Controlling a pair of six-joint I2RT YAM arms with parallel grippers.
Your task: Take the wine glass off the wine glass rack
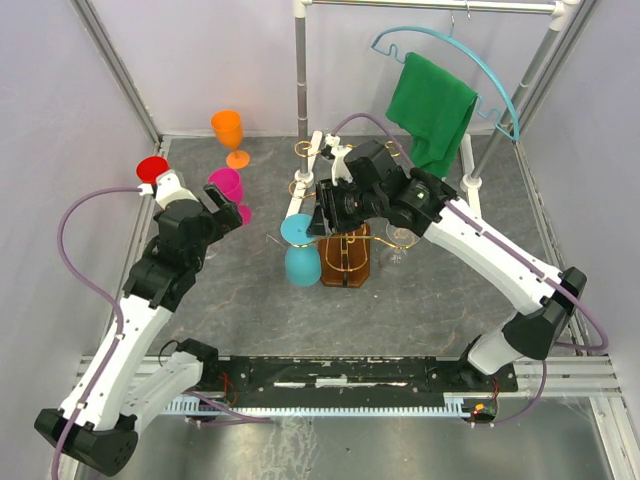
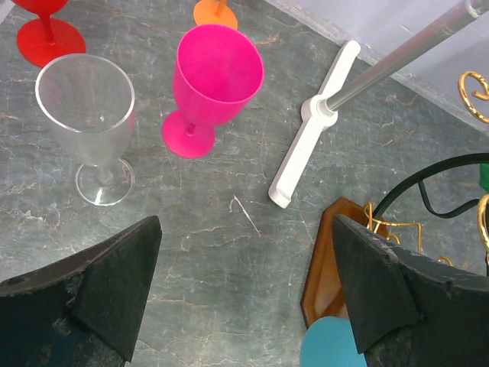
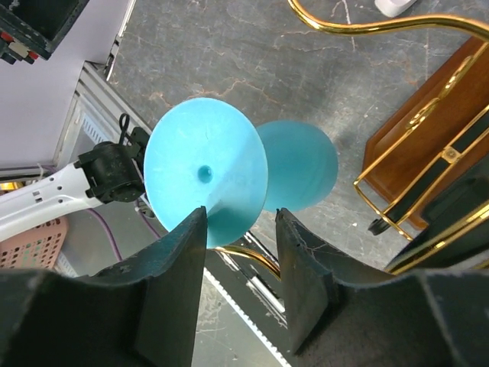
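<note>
Turquoise frosted wine glass point(image 1: 301, 264), inverted at nine o'clock of wine glass rack point(image 1: 346, 264); right tool point(image 3: 241, 215) half-closed at its foot point(image 3: 205, 170), hold unclear; left tool point(image 2: 246, 223) wide open, empty.

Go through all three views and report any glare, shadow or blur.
Top external: even, soft light, sharp throughout, only faint shadows on the table. Left wrist: the clear glass is crisp with mild glints, while the left fingers are dark and low in detail. Right wrist: the blue wine glass has a shadow across part of its foot and the right fingers are nearly black.
</note>
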